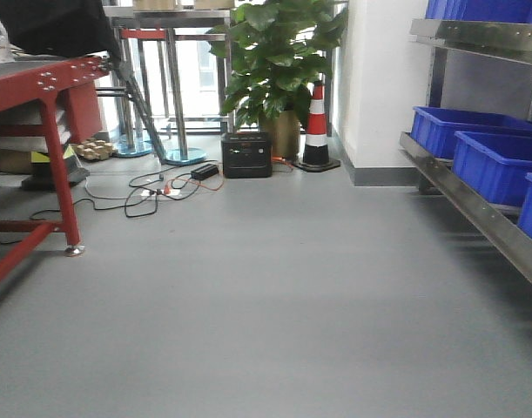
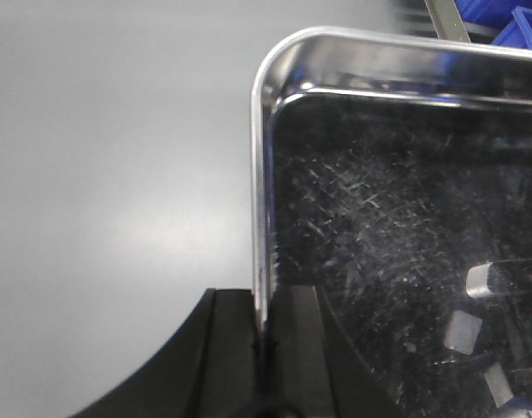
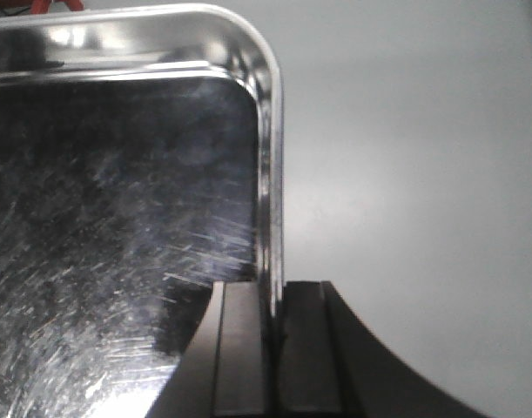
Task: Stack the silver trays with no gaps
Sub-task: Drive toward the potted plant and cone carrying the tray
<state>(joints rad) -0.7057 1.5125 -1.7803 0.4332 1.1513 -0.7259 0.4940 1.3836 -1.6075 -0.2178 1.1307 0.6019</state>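
Note:
A silver tray with shiny walls and a scratched bottom fills the right of the left wrist view. My left gripper is shut on its left rim, one finger outside, one inside. The same kind of silver tray fills the left of the right wrist view. My right gripper is shut on its right rim. The tray hangs above the grey floor. I cannot tell whether both grippers hold one tray or separate trays. No tray and no gripper shows in the front view.
A steel shelf rail with blue bins runs along the right. A red table stands at left. Cables, a black box, a plant and a traffic cone are at the back.

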